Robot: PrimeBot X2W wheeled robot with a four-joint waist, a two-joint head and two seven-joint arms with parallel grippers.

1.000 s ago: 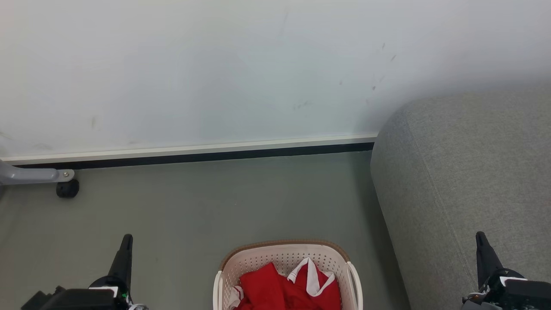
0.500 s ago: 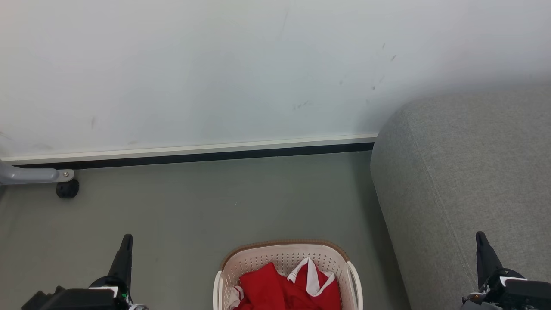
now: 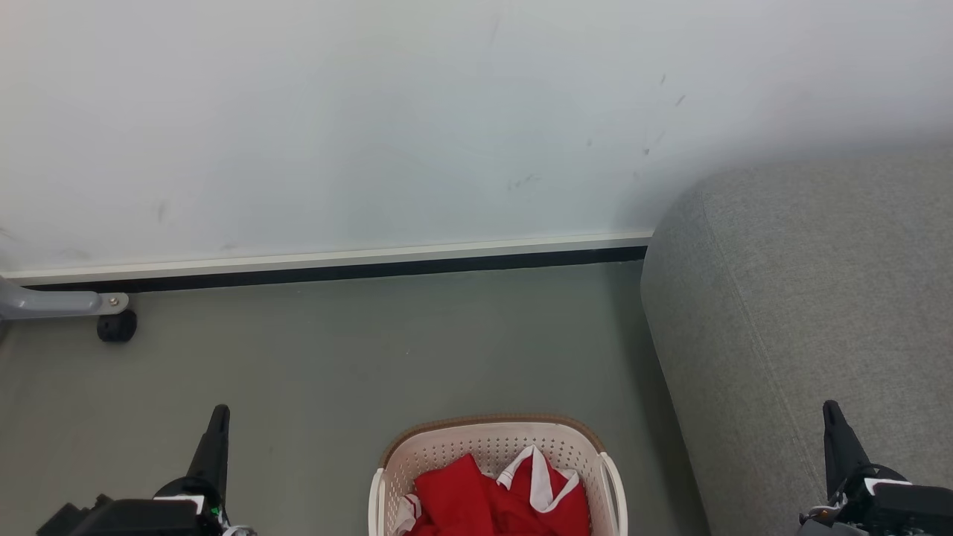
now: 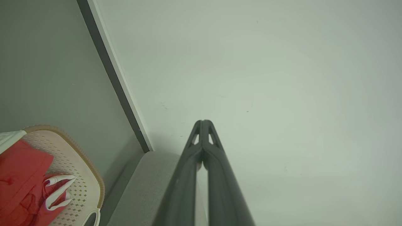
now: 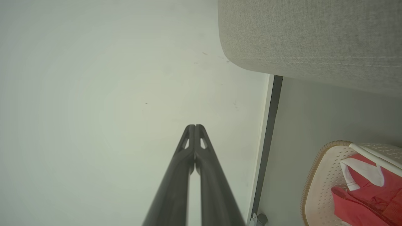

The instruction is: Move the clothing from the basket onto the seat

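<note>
Far to the left of the left gripper (image 3: 220, 411), a smooth grey metal leg (image 3: 52, 304) ends in a small round black wheel (image 3: 117, 326) on the floor (image 3: 335, 357), a flat, matt grey-green surface. The left gripper is held well above that floor. Its two long dark fingers are pressed together into one thin tapering spike, with nothing between them. In the left wrist view the tips meet, and a small slot is cut in each finger just behind them.

To its right, between the two grippers, stands the basket (image 3: 491, 419). It is oval, of cream-white plastic pierced with rows of small holes, with a brown woven-look band along the rim and looped side handles. The clothing (image 3: 454, 499) lies crumpled inside it: bright red soft cloth with a white collar and white edging.

Further right, near the basket with a strip of floor between, rises the seat (image 3: 804, 298), a big grey block of coarse woven fabric with a rounded corner and a stitched seam. The right gripper (image 3: 829, 408) shows against the seat's fabric, its fingers likewise pressed together and empty.

Beyond both grippers runs a pale, faintly scuffed wall (image 3: 372, 112) with a white skirting strip (image 3: 335, 259) above a black line.
</note>
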